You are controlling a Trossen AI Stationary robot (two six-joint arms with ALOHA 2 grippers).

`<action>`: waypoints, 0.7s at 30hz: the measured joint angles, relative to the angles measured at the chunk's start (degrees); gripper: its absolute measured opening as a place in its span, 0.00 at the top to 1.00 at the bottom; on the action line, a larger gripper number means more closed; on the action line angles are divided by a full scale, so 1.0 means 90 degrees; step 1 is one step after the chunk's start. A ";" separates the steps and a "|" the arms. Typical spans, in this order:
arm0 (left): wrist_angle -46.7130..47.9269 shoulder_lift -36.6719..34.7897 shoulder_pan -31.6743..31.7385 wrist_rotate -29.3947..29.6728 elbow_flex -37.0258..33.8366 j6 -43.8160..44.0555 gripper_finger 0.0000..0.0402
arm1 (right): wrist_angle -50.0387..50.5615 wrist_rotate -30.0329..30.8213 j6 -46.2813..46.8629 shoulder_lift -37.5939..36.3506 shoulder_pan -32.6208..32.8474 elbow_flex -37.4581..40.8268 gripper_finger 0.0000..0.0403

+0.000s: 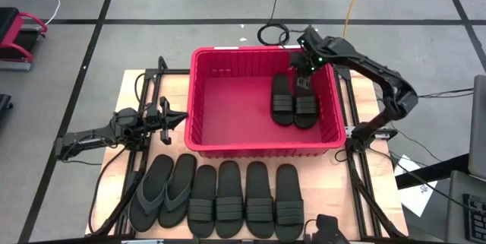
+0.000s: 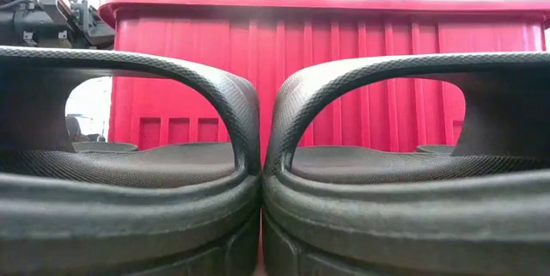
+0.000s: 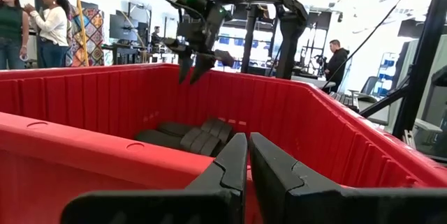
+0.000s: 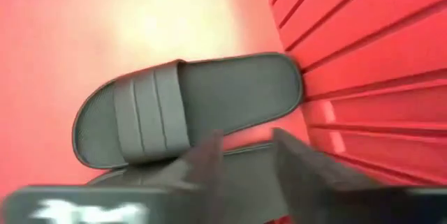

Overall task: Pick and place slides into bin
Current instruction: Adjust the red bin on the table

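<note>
- Bin (image 1: 228, 96): red ribbed tub at centre of the surface (image 1: 129, 92). Holds two ribbed-strap slides, side by side and touching, at about 3 o'clock inside the bin, against its right wall: one (image 1: 282, 98), other (image 1: 305, 107).
- Six slides in a row on the surface at 6 o'clock of the bin: two thong-strap (image 1: 150, 192), (image 1: 176, 189), then four wide-strap (image 1: 203, 201), (image 1: 228, 198), (image 1: 258, 198), (image 1: 288, 202).
- Right gripper (image 1: 303, 83): over the binned pair, at their 12 o'clock end; jaws narrowly apart, holding nothing.
- Left gripper (image 1: 181, 120): at 9 o'clock of the bin, just outside its wall; jaws nearly together, empty.
- No readable writing or brand marks seen.
</note>
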State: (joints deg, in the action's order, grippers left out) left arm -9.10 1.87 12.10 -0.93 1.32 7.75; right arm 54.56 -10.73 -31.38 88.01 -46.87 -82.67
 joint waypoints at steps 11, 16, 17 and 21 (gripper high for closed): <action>-0.0022 0.0000 -0.0002 0.0000 0.0002 0.0155 0.94 | 0.0873 -0.0498 0.0569 -0.0650 0.0370 0.0267 1.00; -0.0020 0.0000 -0.0002 0.0000 0.0002 0.0158 0.94 | 0.0673 -0.0169 0.0838 -0.1003 0.0742 0.0792 1.00; -0.0020 0.0000 0.0000 0.0000 0.0002 0.0158 0.94 | 0.0501 0.0014 0.0884 -0.1070 0.0773 0.0883 1.00; -0.0016 0.0000 -0.0002 0.0000 0.0002 0.0161 0.94 | 0.0051 0.0194 0.0911 -0.1143 0.0666 0.1019 1.00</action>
State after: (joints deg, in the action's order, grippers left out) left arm -9.25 1.87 12.08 -0.93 1.34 9.20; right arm 55.02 -8.99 -23.18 77.72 -40.87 -73.50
